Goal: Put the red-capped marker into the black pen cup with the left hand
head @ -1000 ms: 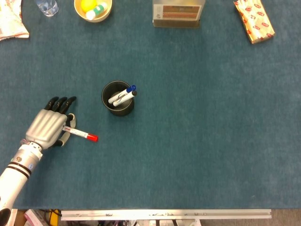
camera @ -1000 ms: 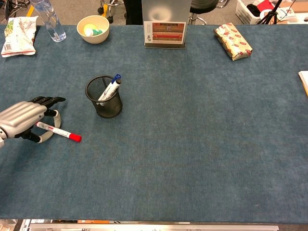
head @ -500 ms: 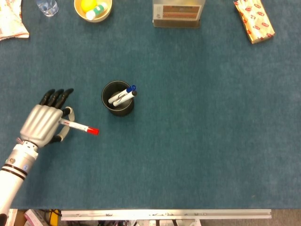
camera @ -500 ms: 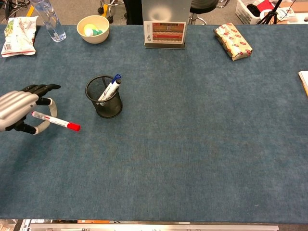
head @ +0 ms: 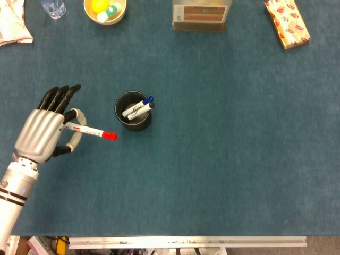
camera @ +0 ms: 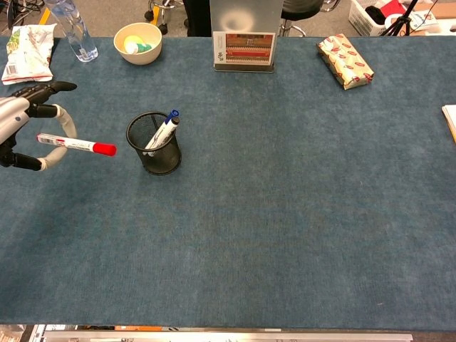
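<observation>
My left hand [head: 43,128] [camera: 21,121] pinches the white red-capped marker [head: 91,132] [camera: 77,146] near its middle. The marker lies roughly level above the blue table, with its red cap pointing right toward the black mesh pen cup [head: 132,111] [camera: 153,143]. The cap sits a short way left of the cup's rim. Inside the cup stand a blue-capped marker [head: 143,103] [camera: 164,129] and a second pen. My right hand shows in neither view.
At the back stand a cream bowl [head: 105,10] [camera: 137,42] with small items, a water bottle [camera: 73,30], a snack bag [camera: 28,53], a card stand [head: 202,15] [camera: 244,40] and a wrapped packet [head: 287,22] [camera: 345,60]. A white sheet's edge [camera: 451,120] pokes in at the right.
My left hand has lifted the red-capped marker off the table and carried it up and toward the pen cup. The marker now lies more level.
</observation>
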Robot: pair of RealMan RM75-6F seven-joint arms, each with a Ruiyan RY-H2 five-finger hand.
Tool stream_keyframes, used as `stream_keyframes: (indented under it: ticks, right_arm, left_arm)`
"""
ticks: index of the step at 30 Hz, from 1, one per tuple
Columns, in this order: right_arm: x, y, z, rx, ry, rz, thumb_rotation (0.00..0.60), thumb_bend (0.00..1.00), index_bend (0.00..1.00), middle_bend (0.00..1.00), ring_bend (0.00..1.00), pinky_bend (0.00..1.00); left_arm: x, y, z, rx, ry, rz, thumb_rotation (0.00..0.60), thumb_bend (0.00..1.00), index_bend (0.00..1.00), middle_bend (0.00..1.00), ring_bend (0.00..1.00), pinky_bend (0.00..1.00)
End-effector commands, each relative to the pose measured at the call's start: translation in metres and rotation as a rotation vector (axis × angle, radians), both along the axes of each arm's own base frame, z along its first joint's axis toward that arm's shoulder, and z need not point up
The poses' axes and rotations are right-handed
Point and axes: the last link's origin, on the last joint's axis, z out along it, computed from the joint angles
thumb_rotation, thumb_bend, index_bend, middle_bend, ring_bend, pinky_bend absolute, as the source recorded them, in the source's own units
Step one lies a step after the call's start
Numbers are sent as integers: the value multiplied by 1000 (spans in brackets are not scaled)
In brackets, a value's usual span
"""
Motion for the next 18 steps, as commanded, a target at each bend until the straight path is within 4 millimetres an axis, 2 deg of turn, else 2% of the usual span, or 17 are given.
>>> stream_keyframes:
  ticks: [1,9,18]
  right_arm:
    - [0,0,0,0,0,0,600,96,569,499,397,427]
    - [0,0,-1,4,3,-3,600,96,569,499,397,427]
    - [-1,0,-1,8,2,-7,600,96,569,499,397,427]
  left_arm:
    - [5,0,-1,-11,-40,12,600,418,588,60,0,0]
    - [24,8,-6,-53,-169,11,600,418,588,62,0,0]
    - [51,25,-19,-105,-356,61,600,419,587,67,0,0]
